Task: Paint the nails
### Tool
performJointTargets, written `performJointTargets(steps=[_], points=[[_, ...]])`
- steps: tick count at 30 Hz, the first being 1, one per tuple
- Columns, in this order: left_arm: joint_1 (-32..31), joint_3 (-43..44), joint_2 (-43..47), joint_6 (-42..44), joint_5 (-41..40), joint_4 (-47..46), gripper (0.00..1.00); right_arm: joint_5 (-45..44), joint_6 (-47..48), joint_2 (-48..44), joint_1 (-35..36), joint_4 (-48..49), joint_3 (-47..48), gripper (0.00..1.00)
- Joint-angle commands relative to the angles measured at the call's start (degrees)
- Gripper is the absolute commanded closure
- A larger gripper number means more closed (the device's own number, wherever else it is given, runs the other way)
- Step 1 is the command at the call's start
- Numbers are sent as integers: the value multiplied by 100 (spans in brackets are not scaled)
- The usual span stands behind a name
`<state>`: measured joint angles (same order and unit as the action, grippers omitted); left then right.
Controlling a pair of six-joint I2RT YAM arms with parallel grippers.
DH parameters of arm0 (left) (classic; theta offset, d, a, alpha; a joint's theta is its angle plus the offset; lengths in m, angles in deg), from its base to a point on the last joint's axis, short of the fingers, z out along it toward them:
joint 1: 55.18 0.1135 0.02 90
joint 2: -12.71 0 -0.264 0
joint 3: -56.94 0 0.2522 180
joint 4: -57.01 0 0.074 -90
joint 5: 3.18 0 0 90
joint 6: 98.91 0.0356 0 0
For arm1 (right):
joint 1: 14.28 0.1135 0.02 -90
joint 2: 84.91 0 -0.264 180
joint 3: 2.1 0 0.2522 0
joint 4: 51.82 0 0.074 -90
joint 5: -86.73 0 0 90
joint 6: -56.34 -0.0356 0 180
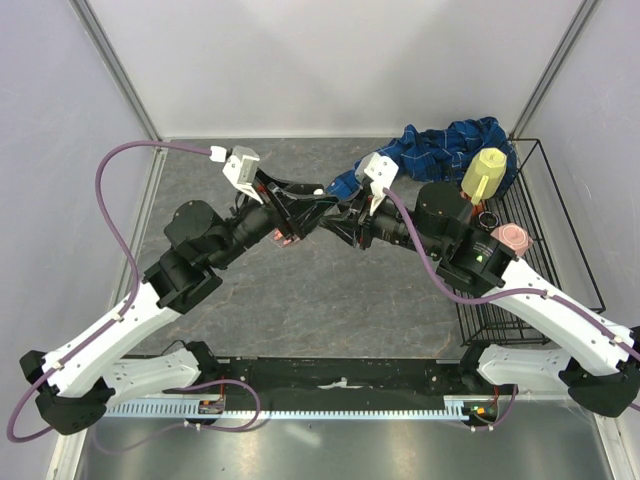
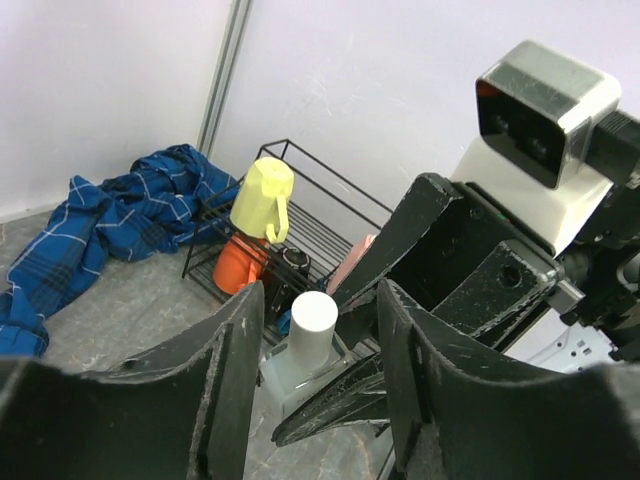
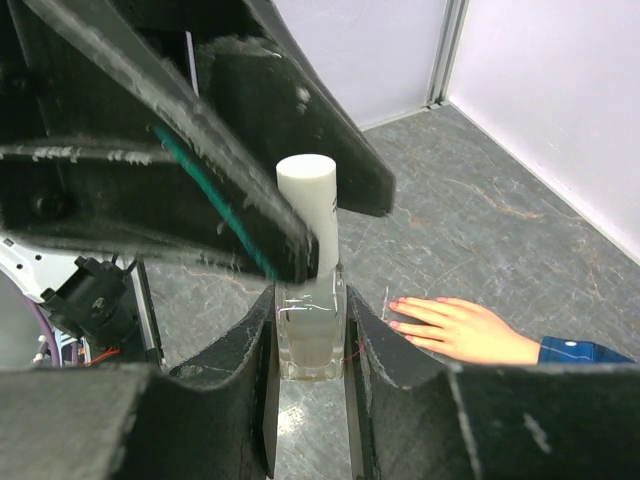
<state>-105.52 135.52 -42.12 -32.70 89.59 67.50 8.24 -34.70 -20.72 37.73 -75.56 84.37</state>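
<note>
A small clear bottle (image 3: 311, 335) with a white cylindrical cap (image 3: 308, 195) is clamped upright between the black fingers of the right hand (image 3: 312, 350), which is closed on the bottle's body. The left hand (image 2: 320, 300) is held partly open above it, and the cap is seen in the gap between its two fingers (image 2: 235, 370). In the left wrist view space is seen on either side of the cap, and whether either finger touches it cannot be told. Both hands are brought together over the middle of the grey marbled desk (image 1: 330, 300).

The peach skin-toned mannequin hand (image 3: 455, 328) is laid flat on the desk, its fingers pointed toward the bottle and its wrist covered by a blue plaid shirt sleeve (image 3: 585, 350). The nails (image 3: 394, 306) are seen at its fingertips, coloured pink, near the right hand but apart from it.

The rest of the shirt is heaped beside a black wire rack (image 2: 330, 215) at the desk's far right. A yellow plastic cup (image 2: 263, 198) is seen on the rack, with an orange cup (image 2: 240, 265) below it.
</note>
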Motion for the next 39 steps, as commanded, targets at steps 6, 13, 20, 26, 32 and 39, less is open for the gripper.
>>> performJointTargets(steps=[6,13,20,26,32,39], points=[[-19,101,-1,-240,48,-148,61,-35,25,-160,29,330,174,100],[-10,-56,-63,-153,1345,-436,95,236,-247,-231,37,549,139,100],[297,-487,-413,-581,5080,-2190,98,2859,-939,-389,29,1478,-90,100],[297,-751,-1073,-2770,7395,-4998,98,4737,-3540,-170,29,4953,-766,100],[341,-444,-741,-1167,6889,-2712,98,4695,-3792,-99,2,4850,-872,100],[368,373,-64,832,4034,738,34,3123,-1085,-222,-33,1299,-153,100]])
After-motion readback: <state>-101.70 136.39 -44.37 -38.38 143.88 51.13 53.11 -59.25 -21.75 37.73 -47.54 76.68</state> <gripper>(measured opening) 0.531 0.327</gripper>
